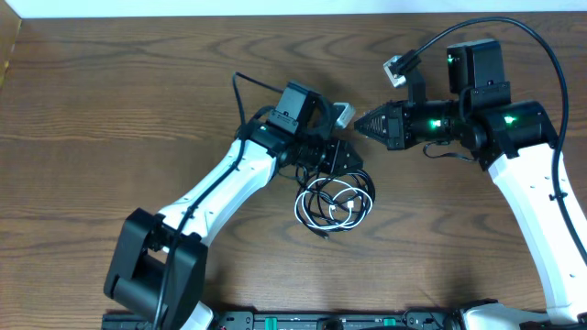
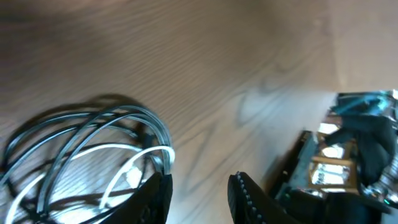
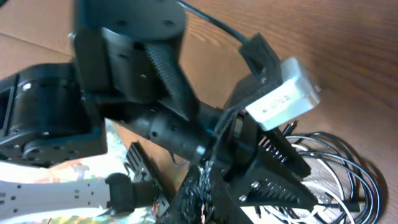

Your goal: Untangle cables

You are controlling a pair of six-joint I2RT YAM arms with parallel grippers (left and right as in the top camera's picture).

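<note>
The black and white cables (image 1: pixel 335 202) lie tangled in one loose coil on the wooden table, just below the left gripper. In the left wrist view the coil (image 2: pixel 81 155) sits at the lower left, its edge touching the left finger. My left gripper (image 1: pixel 355 165) is open, with bare wood between its fingers (image 2: pixel 199 199). My right gripper (image 1: pixel 360 122) points left, above and apart from the coil, and looks shut and empty (image 3: pixel 208 196). The right wrist view shows part of the coil (image 3: pixel 339 165) behind the left gripper.
The left arm (image 1: pixel 220 183) reaches in from the lower left, the right arm (image 1: pixel 532 183) from the right. The left wrist's white camera (image 3: pixel 283 99) sits close in front of the right gripper. The thick black robot cable (image 1: pixel 541 50) arcs at the upper right.
</note>
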